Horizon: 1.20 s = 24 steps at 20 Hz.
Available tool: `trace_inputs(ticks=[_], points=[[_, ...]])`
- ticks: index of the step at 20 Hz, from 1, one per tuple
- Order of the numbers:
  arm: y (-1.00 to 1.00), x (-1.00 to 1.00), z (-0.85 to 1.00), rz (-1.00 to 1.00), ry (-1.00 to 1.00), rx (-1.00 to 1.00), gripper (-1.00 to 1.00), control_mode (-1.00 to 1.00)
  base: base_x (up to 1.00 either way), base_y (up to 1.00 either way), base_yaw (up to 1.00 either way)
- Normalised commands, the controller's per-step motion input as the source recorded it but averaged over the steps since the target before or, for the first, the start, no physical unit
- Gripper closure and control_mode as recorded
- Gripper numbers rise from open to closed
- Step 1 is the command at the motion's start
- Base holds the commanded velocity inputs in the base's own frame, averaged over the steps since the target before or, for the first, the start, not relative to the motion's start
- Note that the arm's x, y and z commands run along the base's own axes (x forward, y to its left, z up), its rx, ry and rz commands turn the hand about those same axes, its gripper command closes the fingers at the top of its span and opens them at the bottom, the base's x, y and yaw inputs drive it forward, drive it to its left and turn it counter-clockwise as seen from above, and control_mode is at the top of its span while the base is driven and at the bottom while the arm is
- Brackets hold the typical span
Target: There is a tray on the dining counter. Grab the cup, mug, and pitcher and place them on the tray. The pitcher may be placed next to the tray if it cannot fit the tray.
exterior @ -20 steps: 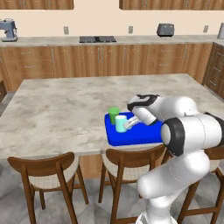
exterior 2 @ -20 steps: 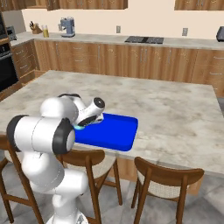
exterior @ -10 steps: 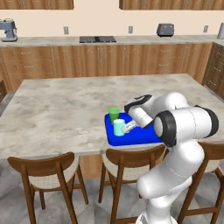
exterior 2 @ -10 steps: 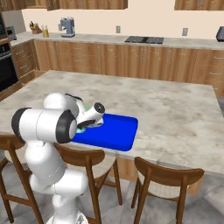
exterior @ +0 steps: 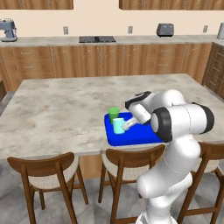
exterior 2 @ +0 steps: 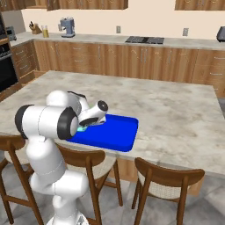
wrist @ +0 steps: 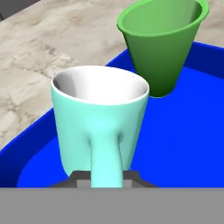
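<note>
The blue tray lies near the front edge of the dining counter. The teal mug stands upright on the tray's left part, and the green cup stands just behind it on the tray. My gripper reaches in from the right and is shut on the mug's handle. In the hand view the mug is close up with its handle between my gripper's tips, the cup is beyond it, and the tray is underneath. The pitcher is out of view.
Wooden chairs line the counter's near edge below the tray. Along the back wall runs a counter with a cooktop, a coffee machine and a toaster. Bare marble spreads left of and behind the tray.
My arm's elbow has risen and moved in toward the tray while the hand stayed at the mug. The cup stands where it was on the tray, but the mug has shifted a little to the left and front.
</note>
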Motion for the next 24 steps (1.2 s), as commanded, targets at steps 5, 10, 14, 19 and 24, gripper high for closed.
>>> trace_inputs(ticks=[5, 10, 14, 19, 24], points=[[0.11, 0.0, -0.01, 0.0, 0.0, 0.0, -1.0, -1.0, 0.0, 0.0, 0.0], [0.17, 0.0, 0.0, 0.0, 0.0, 0.0, -1.0, -1.0, 0.0, 0.0, 0.0], [0.05, -0.08, 0.0, 0.0, 0.0, 0.0, -1.0, -1.0, 0.0, 0.0, 0.0], [0.04, -0.21, 0.0, 0.0, 0.0, 0.0, -1.0, -1.0, 0.0, 0.0, 0.0], [0.06, -0.41, 0.0, 0.0, 0.0, 0.0, -1.0, -1.0, 0.0, 0.0, 0.0]])
